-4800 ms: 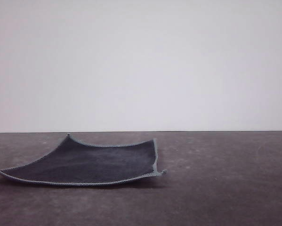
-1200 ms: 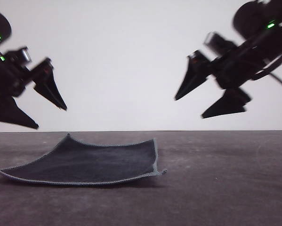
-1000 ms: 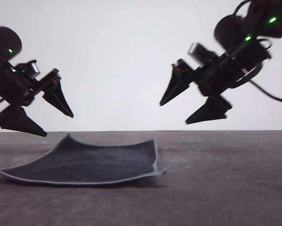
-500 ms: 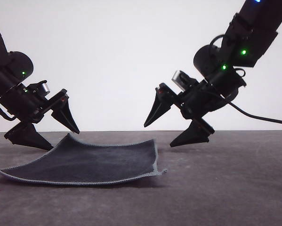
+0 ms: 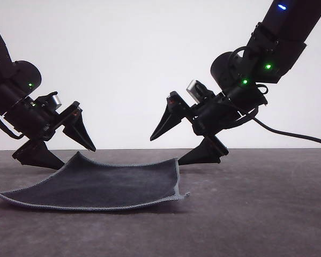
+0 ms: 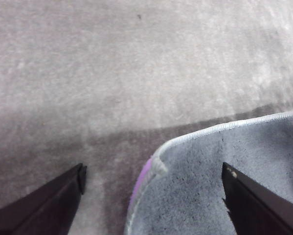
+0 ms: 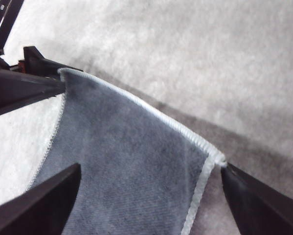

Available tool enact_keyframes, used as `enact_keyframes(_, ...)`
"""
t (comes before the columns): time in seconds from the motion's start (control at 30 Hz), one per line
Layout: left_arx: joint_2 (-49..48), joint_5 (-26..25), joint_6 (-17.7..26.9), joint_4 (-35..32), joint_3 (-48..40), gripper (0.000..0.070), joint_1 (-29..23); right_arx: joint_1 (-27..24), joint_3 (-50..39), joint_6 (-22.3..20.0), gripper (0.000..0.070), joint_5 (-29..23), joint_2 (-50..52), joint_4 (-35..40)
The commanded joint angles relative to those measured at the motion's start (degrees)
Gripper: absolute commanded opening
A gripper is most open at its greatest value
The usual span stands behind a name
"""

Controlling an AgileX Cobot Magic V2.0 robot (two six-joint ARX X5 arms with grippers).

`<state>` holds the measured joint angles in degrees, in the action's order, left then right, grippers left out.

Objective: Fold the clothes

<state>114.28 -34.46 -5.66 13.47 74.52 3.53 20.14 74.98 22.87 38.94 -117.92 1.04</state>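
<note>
Dark grey table (image 5: 256, 214), pale wall behind. Cloth (image 5: 101, 184): slate face up, lying flat, far corners curled. My left gripper (image 5: 53, 147) spread astride its far-left corner; my right gripper (image 5: 179, 144) spread at its far-right corner.

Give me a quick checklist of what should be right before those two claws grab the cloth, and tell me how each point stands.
1. Left gripper open: ok, its fingers straddle the cloth at the raised far-left corner.
2. Right gripper open: ok.
3. Right gripper lined up with the far-right corner: ok, in the right wrist view the corner lies between the fingers.
4. Cloth lying flat and unfolded: ok, dark face up.
5. Fingers touching fabric yet: cannot tell.
6. Table near the cloth free of obstacles: ok.
</note>
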Motion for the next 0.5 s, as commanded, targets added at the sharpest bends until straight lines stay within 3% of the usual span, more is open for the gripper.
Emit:
enact_keyframes(0.0, 2.01, -0.5, 0.25, 0.24, 0.76, 0.0546, 0.41, 0.32, 1.22, 0.83, 0.0561, -0.14, -2.09, 0.21)
enact_keyframes(0.2, 2.01, -1.47, 0.27, 0.24, 0.76, 0.0546, 0.65, 0.54, 1.22, 0.96, 0.0554, 0.08, -2.33, 0.57)
enact_keyframes(0.3, 2.01, -1.79, 0.29, 0.2, 0.76, 0.0505, 0.87, 0.64, 1.22, 0.94, 0.0405, 0.08, -2.33, 0.65)
enact_keyframes(0.47, 2.01, -1.7, 0.31, 0.0, 0.76, 0.0079, 1.01, 0.64, 1.22, 0.88, 0.0124, 0.04, -2.33, 0.67)
